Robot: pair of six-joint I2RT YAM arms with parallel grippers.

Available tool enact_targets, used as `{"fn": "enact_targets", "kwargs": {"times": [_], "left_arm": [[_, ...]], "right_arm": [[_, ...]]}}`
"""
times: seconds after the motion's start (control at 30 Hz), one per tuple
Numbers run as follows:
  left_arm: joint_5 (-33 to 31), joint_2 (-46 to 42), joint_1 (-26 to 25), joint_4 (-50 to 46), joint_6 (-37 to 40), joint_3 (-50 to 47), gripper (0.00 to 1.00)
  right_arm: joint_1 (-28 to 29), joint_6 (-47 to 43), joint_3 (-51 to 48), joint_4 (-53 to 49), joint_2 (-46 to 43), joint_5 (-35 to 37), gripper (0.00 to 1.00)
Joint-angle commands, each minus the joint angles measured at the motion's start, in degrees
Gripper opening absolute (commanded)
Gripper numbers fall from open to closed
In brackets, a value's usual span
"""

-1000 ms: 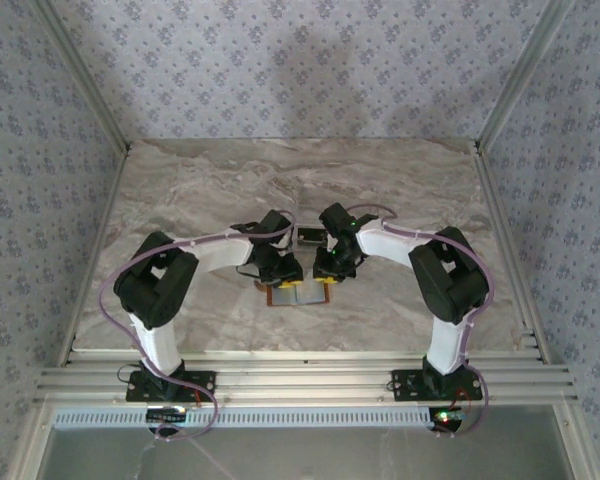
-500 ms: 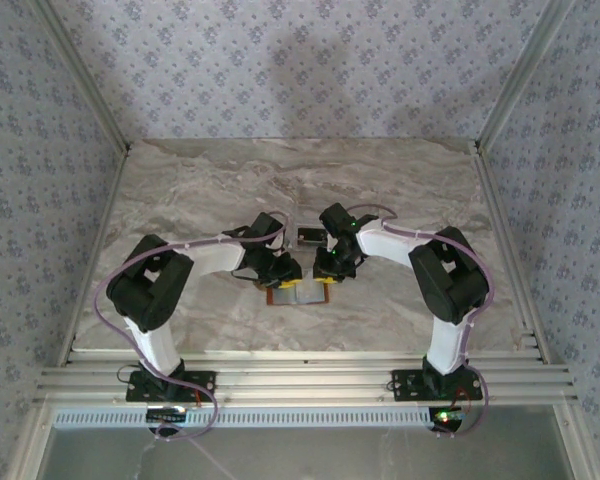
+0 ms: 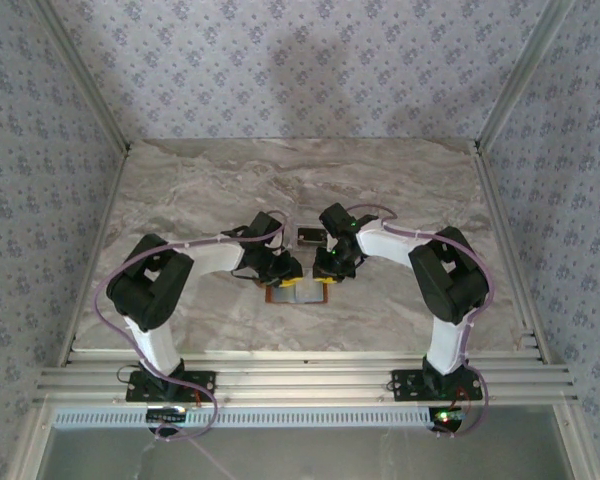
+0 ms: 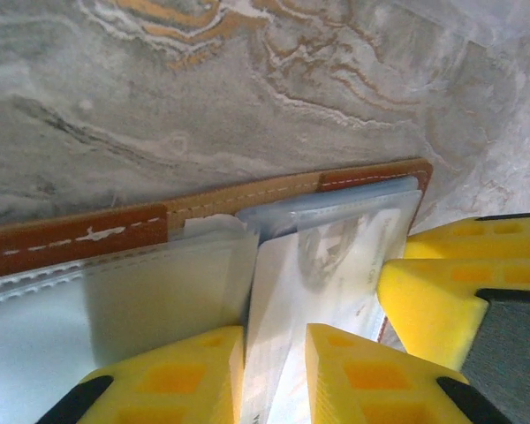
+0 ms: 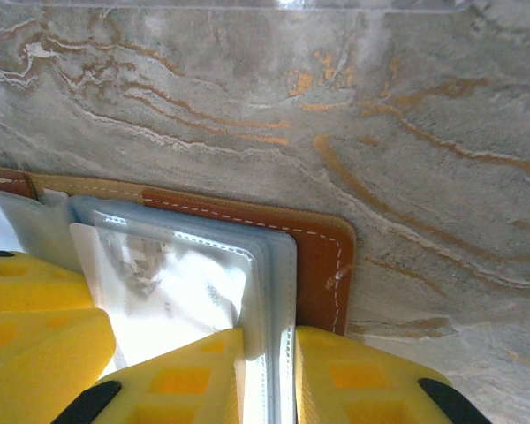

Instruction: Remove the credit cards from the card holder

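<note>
**The card holder** (image 3: 300,294) lay open and flat on the marble table (image 3: 200,190), midway between the two arms. Its long axis ran left to right and its fold faced the gap between the grippers. Its brown stitched border showed along the far side of both wrist views, with clear pockets stacked inside it.

**Left gripper** (image 4: 274,375): the jaws stood narrow, still part open over a whitish card (image 4: 322,265) that lay flat beside the fold of the holder. Whether the pads would grip the card alone or its clear pocket too could not be told.

**Right gripper** (image 5: 269,380): the jaws were likewise narrow, clamped on the outer edge of the clear pocket stack on the holder's right half, just inside the brown border. One of its yellow fingers (image 4: 442,274) appeared just beside the left gripper's pads, so the two tools worked almost touching.

**Governing relation:** the card lay directly between the left fingers and ran away from them toward the stitched border. The right gripper held the holder on the card's other side. The left arm was therefore the puller and the right arm the anchor. The extraction probably required the left gripper to draw the card along its own length and away from the right gripper's clamp. The direction of the pocket mouth was not visible. The close spacing of the fingers suggested a risk of dragging the whole holder.
</note>
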Motion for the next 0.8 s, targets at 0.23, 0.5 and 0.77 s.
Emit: {"fn": "enact_targets", "kwargs": {"times": [0.23,0.5,0.77], "left_arm": [[2.5,2.6,0.6,6.4,0.0,-2.1,0.18],[5.0,2.2,1.5,12.5,-0.9,-5.0,0.10],[2.9,-1.5,1.8,8.7,2.0,-5.4,0.03]], "right_arm": [[0.2,-0.8,-1.7,-1.2,2.0,0.8,0.22],[0.2,-0.7,-1.8,-0.9,2.0,0.6,0.22],[-0.5,-0.3,-2.6,-0.8,1.2,1.6,0.27]]}}
